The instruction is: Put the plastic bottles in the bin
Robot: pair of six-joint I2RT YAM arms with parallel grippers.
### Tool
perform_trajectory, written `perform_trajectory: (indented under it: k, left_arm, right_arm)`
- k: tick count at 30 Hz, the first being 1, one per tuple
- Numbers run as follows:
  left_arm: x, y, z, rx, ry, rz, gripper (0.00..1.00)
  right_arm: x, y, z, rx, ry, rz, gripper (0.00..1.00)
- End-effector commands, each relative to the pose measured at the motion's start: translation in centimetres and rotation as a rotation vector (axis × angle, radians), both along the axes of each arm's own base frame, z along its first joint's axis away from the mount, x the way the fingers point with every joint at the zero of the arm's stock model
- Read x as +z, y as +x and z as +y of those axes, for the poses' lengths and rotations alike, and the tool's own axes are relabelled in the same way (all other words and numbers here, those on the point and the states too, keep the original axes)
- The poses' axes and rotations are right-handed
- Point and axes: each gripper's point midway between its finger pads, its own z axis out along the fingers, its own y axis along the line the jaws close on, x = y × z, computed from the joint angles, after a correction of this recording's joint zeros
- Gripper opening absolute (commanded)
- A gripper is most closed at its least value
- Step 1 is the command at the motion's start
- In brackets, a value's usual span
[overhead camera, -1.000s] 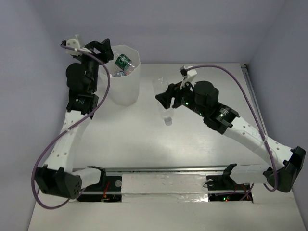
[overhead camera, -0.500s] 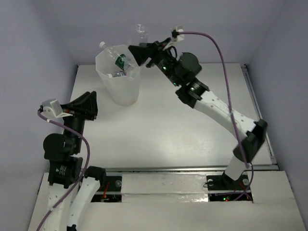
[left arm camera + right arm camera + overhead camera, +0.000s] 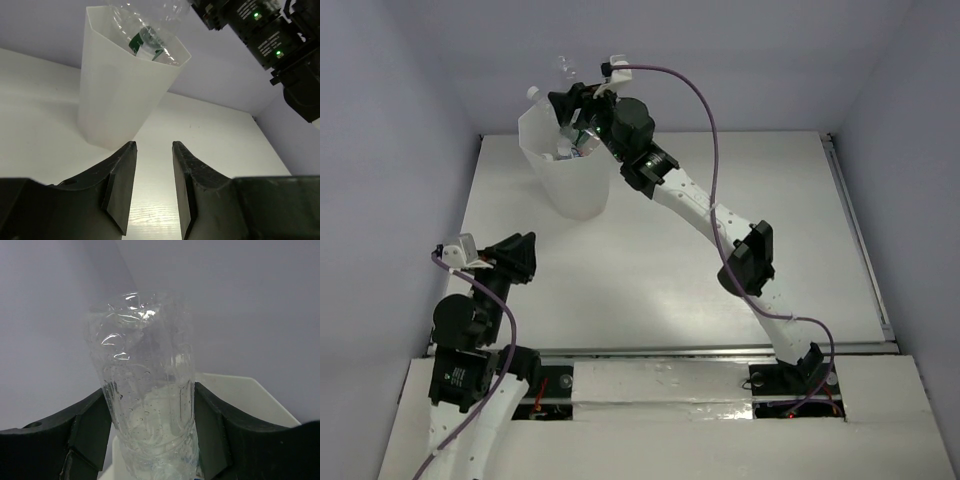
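The translucent white bin (image 3: 570,180) stands at the table's far left. Several plastic bottles lie in it, one with a green label (image 3: 584,137) and one with its white cap (image 3: 532,93) poking over the rim. My right gripper (image 3: 570,100) is above the bin's mouth, shut on a clear bottle (image 3: 563,68) that sticks up from it. In the right wrist view the clear bottle (image 3: 145,405) fills the gap between the fingers (image 3: 90,425), with the bin's rim (image 3: 245,395) behind it. My left gripper (image 3: 523,256) is open and empty, low at the near left, facing the bin (image 3: 120,95).
The right arm (image 3: 720,220) stretches diagonally across the table from its base at the near right. It shows at the top right of the left wrist view (image 3: 260,30). Grey walls close the left, back and right sides.
My right gripper has carried the clear bottle left from beside the bin's right rim to over its mouth. My left arm has shifted slightly right, staying low.
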Motion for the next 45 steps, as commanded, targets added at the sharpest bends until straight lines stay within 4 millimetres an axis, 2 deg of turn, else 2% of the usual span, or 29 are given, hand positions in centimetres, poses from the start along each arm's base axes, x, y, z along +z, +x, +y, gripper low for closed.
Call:
perform_trajectory:
  k: [1, 2, 3, 4, 7, 9, 10, 14, 16, 17, 18, 19, 20, 21, 27, 30, 31, 32, 34, 35, 36, 38, 41, 42, 44, 45]
  left_arm:
    - [1.5, -0.6, 0.5, 0.017, -0.002, -0.065, 0.32]
    - [1.5, -0.7, 0.5, 0.020, -0.003, -0.065, 0.32]
    - [1.4, -0.7, 0.6, 0.024, -0.004, -0.061, 0.32]
    - [1.4, -0.8, 0.6, 0.024, -0.006, -0.062, 0.33]
    - [1.2, -0.9, 0.6, 0.024, -0.008, -0.059, 0.34]
    - [1.2, -0.9, 0.7, 0.025, -0.011, -0.059, 0.35]
    - [1.1, -0.9, 0.6, 0.025, -0.012, -0.055, 0.35]
    - [1.1, -0.9, 0.6, 0.022, -0.016, -0.053, 0.37]
    - [1.0, -0.8, 0.6, 0.022, -0.015, -0.049, 0.37]
    - [0.9, -0.8, 0.6, 0.025, -0.016, -0.047, 0.37]
    - [0.9, -0.8, 0.7, 0.027, -0.017, -0.047, 0.37]
    - [0.9, -0.8, 0.7, 0.026, -0.018, -0.047, 0.38]
    - [0.9, -0.8, 0.7, 0.026, -0.018, -0.045, 0.38]
    - [1.0, -0.8, 0.7, 0.029, -0.019, -0.048, 0.38]
    - [0.9, -0.9, 0.9, 0.038, -0.022, -0.045, 0.41]
    - [0.8, -0.8, 0.8, 0.035, -0.023, -0.042, 0.47]
    - [0.8, -0.8, 0.8, 0.035, -0.025, -0.043, 0.50]
    - [0.8, -0.8, 0.8, 0.035, -0.022, -0.040, 0.56]
    - [0.8, -0.8, 0.7, 0.030, -0.022, -0.042, 0.63]
    - [0.8, -0.8, 0.7, 0.029, -0.022, -0.042, 0.68]
    - [0.8, -0.7, 0.6, 0.026, -0.023, -0.040, 0.70]
    - [0.8, -0.6, 0.7, 0.030, -0.021, -0.039, 0.75]
    - [0.8, -0.6, 0.3, 0.009, -0.019, -0.043, 0.80]
    - [0.9, -0.6, 0.1, 0.000, -0.017, -0.043, 0.84]
    - [0.8, -0.5, 0.0, -0.004, -0.015, -0.040, 0.89]
    - [0.8, -0.4, -0.1, -0.008, -0.017, -0.038, 0.90]
  right_arm:
    - [3.3, -1.8, -0.4, -0.016, -0.032, -0.095, 0.64]
    - [2.1, -2.0, 0.3, -0.017, -0.073, -0.093, 0.65]
    - [2.2, -2.0, 0.3, -0.021, -0.081, -0.101, 0.66]
    - [0.9, -2.6, 1.3, 0.002, -0.108, -0.097, 0.67]
    - [-1.3, -2.3, 2.2, -0.004, -0.172, -0.096, 0.69]
    - [-2.2, -2.2, 2.6, 0.005, -0.204, -0.096, 0.74]
    - [-2.7, -2.1, 2.8, 0.012, -0.221, -0.088, 0.80]
    - [-3.3, -2.4, 2.8, 0.020, -0.258, -0.093, 0.90]
    - [-3.2, -2.5, 2.6, 0.022, -0.262, -0.096, 0.93]
    - [-2.1, -2.9, 2.3, 0.026, -0.246, -0.104, 0.93]
    - [-2.7, -3.5, 2.7, 0.041, -0.252, -0.093, 0.94]
    - [-2.2, -3.7, 2.6, 0.046, -0.237, -0.100, 0.94]
    - [-0.9, -4.2, 2.1, 0.045, -0.215, -0.107, 0.94]
    - [-1.3, -4.2, 1.9, 0.043, -0.219, -0.096, 0.94]
    - [1.9, -5.8, -0.4, 0.027, -0.150, -0.105, 0.94]
    - [4.5, -7.7, -2.1, 0.047, -0.089, -0.132, 0.95]
    - [7.1, -9.0, -3.4, 0.054, -0.045, -0.169, 0.96]
    - [6.6, -9.3, -3.6, 0.063, -0.045, -0.159, 0.98]
    - [8.1, -10.6, -4.7, 0.075, -0.013, -0.186, 1.00]
    - [10.2, -11.8, -6.2, 0.075, 0.020, -0.210, 1.00]
    - [9.3, -12.0, -6.5, 0.077, 0.009, -0.196, 1.00]
    - [10.2, -13.1, -7.9, 0.070, 0.035, -0.212, 1.00]
    - [10.1, -15.0, -11.1, 0.045, 0.078, -0.210, 1.00]
    - [9.2, -16.1, -12.8, 0.038, 0.079, -0.197, 1.00]
    - [9.1, -17.2, -15.5, -0.001, 0.135, -0.195, 0.96]
    - [10.9, -19.4, -18.5, -0.008, 0.206, -0.213, 0.90]
